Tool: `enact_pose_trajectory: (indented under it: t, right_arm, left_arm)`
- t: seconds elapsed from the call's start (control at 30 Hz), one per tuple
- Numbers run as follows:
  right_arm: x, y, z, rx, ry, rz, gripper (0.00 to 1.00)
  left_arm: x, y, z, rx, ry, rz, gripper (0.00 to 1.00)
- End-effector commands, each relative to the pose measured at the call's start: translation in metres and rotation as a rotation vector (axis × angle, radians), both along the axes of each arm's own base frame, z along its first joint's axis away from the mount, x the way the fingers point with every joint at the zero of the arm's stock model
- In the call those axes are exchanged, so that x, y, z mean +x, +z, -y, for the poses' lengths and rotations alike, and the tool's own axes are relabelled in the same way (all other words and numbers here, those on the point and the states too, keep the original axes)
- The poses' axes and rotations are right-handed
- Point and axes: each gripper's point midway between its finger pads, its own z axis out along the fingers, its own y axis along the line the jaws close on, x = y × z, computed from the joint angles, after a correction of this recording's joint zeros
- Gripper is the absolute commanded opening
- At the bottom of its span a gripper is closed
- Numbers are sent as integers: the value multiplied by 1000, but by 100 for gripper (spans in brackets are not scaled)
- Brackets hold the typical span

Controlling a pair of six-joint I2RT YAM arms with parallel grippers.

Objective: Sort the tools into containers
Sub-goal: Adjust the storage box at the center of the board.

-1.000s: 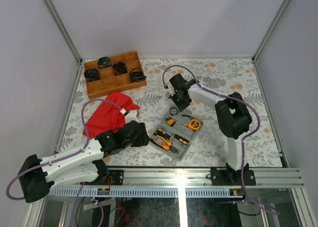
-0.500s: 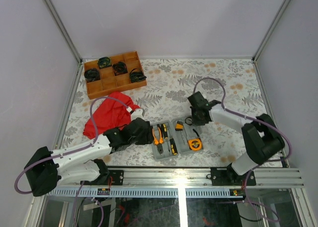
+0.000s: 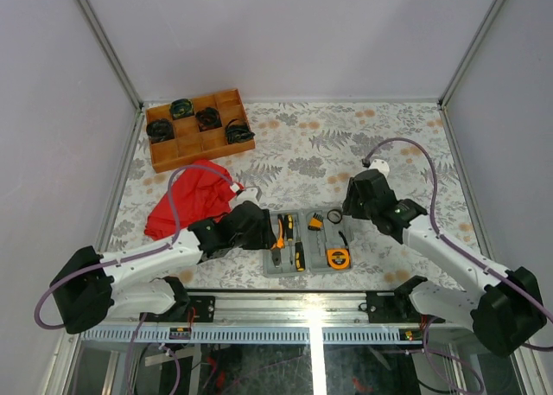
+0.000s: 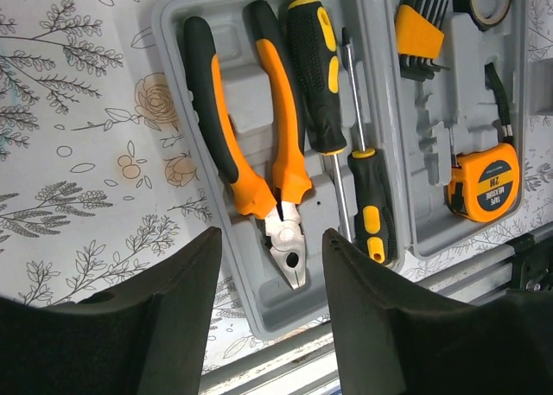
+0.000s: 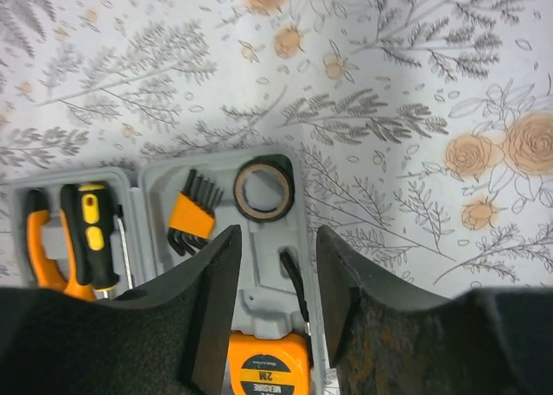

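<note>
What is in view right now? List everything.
tool case: 1, grey, open, between the arms
pliers: 1, orange-black, case's left half
screwdrivers: 2, black-yellow handles, beside the pliers
hex key set: 1, orange holder, case's right half
tape roll: 1, black, beside hex keys
tape measure: 1, orange, case's right half
wooden tray: 1, brown, far left
coiled bundles: 4, black, in tray compartments
cloth: 1, red, between tray and case
left gripper: 1, black, open above the pliers
right gripper: 1, black, open above the case's right half

wooden tray [image 3: 204, 155] of black coils [image 3: 160, 129], red cloth [image 3: 185, 207] nearby
</note>
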Motion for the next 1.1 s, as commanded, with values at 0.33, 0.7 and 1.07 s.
enact_pose_trajectory:
  t: [0.33, 0.7, 1.07]
  right_arm:
    - [36, 18, -97, -54, 831, 112, 55]
    - [42, -37, -99, -191, 1093, -87, 53]
    - [43, -68, -95, -236, 1094, -199, 48]
  left_arm:
    - [7, 25, -1, -88, 52, 61, 46]
    - [0, 25, -17, -71, 74, 64, 47]
    - [1, 25, -16, -64, 71, 64, 47]
